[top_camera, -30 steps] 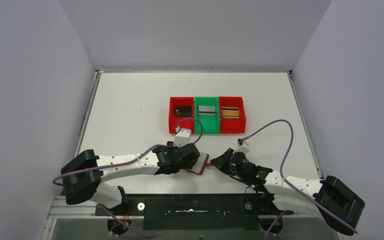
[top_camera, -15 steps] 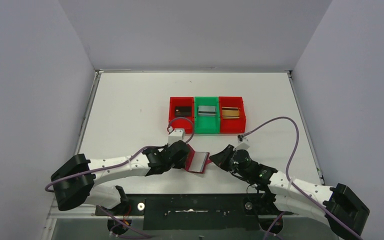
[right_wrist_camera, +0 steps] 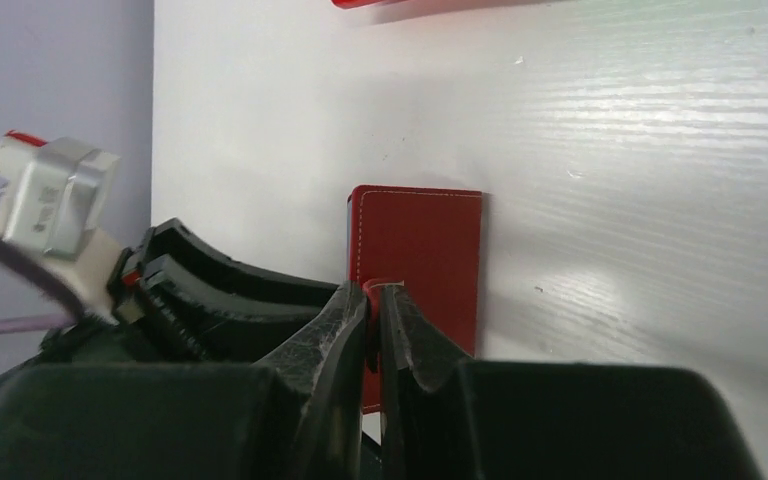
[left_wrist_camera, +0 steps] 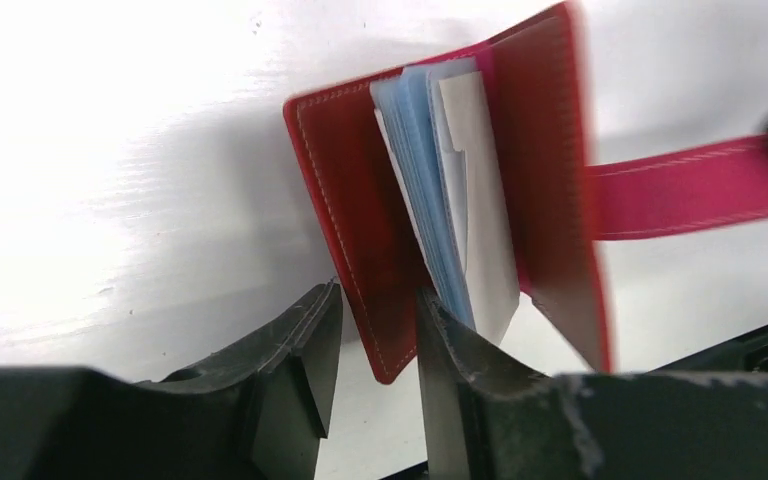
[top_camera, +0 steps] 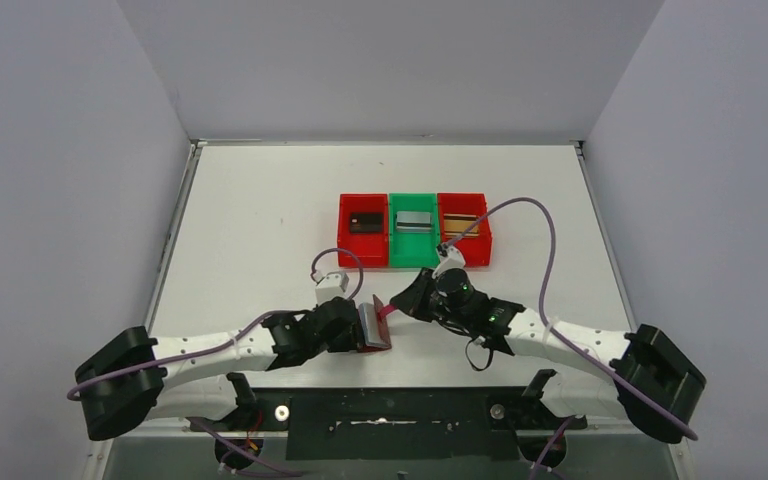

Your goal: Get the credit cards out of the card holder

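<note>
The dark red card holder [top_camera: 372, 325] stands on edge, partly open, near the table's front. My left gripper [top_camera: 359, 331] is partly open around its left cover [left_wrist_camera: 360, 200], one fingertip on each side [left_wrist_camera: 378, 295]. Bluish clear sleeves [left_wrist_camera: 415, 150] and a pale sheet [left_wrist_camera: 480, 210] fan out inside; I cannot tell whether that sheet is a card. My right gripper [top_camera: 398, 302] is shut on the red clasp tab [left_wrist_camera: 680, 185], which shows pinched between its fingers [right_wrist_camera: 372, 290]. Credit cards lie in the bins: black [top_camera: 365, 221], silver [top_camera: 414, 221], gold [top_camera: 462, 224].
Three joined bins stand mid-table behind the holder: red [top_camera: 345, 245], green [top_camera: 412, 262], red [top_camera: 486, 240]. Purple cables [top_camera: 520, 205] loop above both wrists. Grey walls close in the table on three sides.
The holder went from lying flat to standing on edge and shifted left. My left jaws narrowed around its cover. The right gripper moved left and away from me, keeping the tab.
</note>
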Available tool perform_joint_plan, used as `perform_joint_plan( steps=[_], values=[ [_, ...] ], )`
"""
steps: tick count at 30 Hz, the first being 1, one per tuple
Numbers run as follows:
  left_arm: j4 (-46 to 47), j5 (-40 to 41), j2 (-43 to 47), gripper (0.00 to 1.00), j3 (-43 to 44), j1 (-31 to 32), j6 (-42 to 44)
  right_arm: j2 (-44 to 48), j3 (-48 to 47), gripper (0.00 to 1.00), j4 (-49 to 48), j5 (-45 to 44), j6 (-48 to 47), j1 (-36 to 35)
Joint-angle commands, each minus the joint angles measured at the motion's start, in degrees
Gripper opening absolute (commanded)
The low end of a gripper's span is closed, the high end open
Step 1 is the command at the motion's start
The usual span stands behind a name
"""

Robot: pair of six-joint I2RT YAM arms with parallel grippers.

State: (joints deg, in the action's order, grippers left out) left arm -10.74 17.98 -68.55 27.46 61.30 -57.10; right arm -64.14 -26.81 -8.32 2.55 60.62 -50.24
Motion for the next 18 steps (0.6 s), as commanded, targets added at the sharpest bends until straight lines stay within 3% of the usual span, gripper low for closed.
perform_joint_plan(
  steps=[1, 7, 18],
  values=[
    [-2.7, 3.6, 5.1, 0.34, 0.6, -0.4, -2.2, -7.5, -6.0, 0.0, 0.2, 1.4, -2.4, -0.6],
    [-9.0, 6.8, 10.5, 0.41, 0.4, -0.7, -3.9, -9.4, -6.3, 0.0, 0.3, 0.2, -1.7, -1.1],
    [-7.1, 6.1, 12.7, 0.48, 2.2, -0.7, 0.1, 1.3, 3.1, 0.0, 6.1, -8.8, 4.4, 0.5]
  ],
)
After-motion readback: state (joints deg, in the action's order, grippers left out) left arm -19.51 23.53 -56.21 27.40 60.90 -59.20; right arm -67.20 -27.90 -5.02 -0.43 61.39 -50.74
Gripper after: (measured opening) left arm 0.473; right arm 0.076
